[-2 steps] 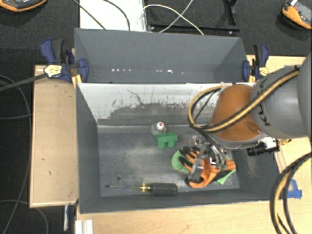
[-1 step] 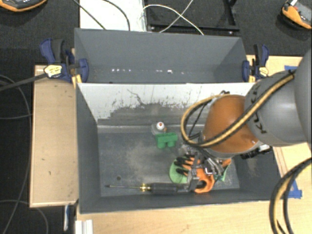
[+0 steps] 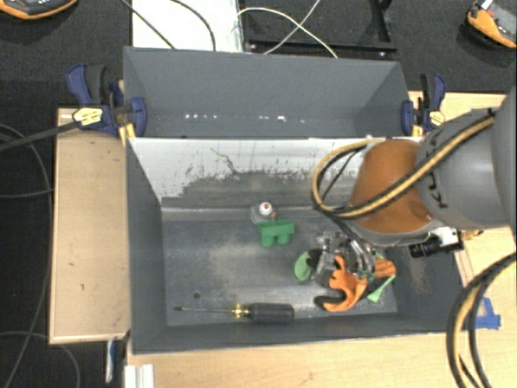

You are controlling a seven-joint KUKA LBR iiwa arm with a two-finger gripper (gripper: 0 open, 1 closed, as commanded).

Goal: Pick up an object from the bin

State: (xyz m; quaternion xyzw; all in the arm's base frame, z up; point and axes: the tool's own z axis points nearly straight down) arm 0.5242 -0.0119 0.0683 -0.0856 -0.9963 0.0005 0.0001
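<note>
Black-handled screwdriver [image 3: 262, 313] lies along the bin's [image 3: 202, 249] front edge, while the gripper [image 3: 346, 267] sits low near the front right corner over an orange curved piece [image 3: 343, 286] beside a green piece [image 3: 304, 267], presumably to grasp it; whether its grip is closed, I cannot tell.

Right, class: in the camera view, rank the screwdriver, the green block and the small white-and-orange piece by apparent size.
1. Screwdriver, longest by far.
2. Green block.
3. White-and-orange piece, smallest.
All lie on the bin floor, so nearness hardly skews this.
</note>
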